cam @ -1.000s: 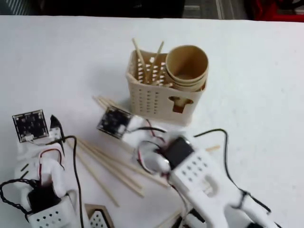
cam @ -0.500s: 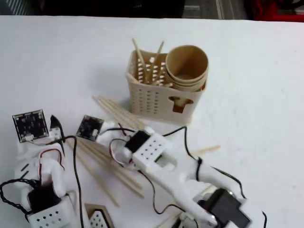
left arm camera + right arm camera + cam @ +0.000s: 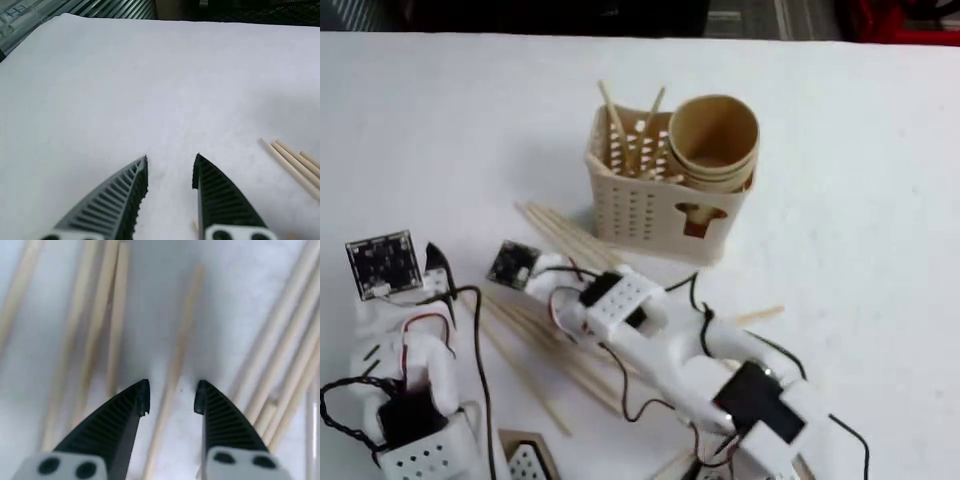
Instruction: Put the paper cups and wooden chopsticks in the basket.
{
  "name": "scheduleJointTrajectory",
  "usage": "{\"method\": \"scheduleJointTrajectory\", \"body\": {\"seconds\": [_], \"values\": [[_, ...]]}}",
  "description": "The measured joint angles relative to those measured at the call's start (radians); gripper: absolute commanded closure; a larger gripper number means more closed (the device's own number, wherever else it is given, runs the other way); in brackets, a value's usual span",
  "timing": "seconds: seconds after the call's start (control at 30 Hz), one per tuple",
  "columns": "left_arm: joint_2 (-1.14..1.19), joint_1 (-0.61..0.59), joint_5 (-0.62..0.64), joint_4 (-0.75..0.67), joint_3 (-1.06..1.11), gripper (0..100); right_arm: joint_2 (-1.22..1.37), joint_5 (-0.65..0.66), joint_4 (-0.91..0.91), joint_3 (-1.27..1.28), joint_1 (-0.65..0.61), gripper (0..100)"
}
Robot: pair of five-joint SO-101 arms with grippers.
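The left arm [image 3: 415, 390] is sitting folded at the near left corner of the table [image 3: 440, 120], its white shell trailing black and red wires. The left gripper [image 3: 170, 167] is pointing down at bare white surface, its 2 black ribbed fingers parted with nothing between them. The blunt ends of a few wooden chopsticks [image 3: 292, 162] are lying off to one side of it.

Scattered sticks [image 3: 535, 335], thin, pale and round, are fanning diagonally across the near middle of the table. The right arm [image 3: 670, 350] is stretching low over them from the near edge, its wrist bent down toward the left. The right gripper [image 3: 171, 395] is hanging open close above the surface, 1 ridged finger on each side of a single chopstick [image 3: 184, 335]. More sticks are lying on both sides of it.

The basket [image 3: 640, 215], a cream plastic box with perforated walls and a cut-out handle, is standing upright toward the far middle of the table. Upright chopsticks [image 3: 609, 108] are leaning in its left part. Tan paper cups [image 3: 713, 135] are sitting nested in its right part, mouths up. A lone chopstick [image 3: 760, 315] is lying on the table just right of the right arm.
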Motion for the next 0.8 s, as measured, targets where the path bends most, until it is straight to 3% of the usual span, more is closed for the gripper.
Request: {"method": "scheduleJointTrajectory", "body": {"seconds": [0.1,0.4,0.8], "values": [[0.000,0.000,0.000,0.000,0.000,84,0.066,0.000,0.066,-0.092,0.011,98.2],[0.000,0.000,0.000,0.000,0.000,84,0.206,0.000,0.281,-0.318,0.011,98.0],[0.000,0.000,0.000,0.000,0.000,84,-0.176,0.002,0.410,-0.315,0.080,98.0]]}}
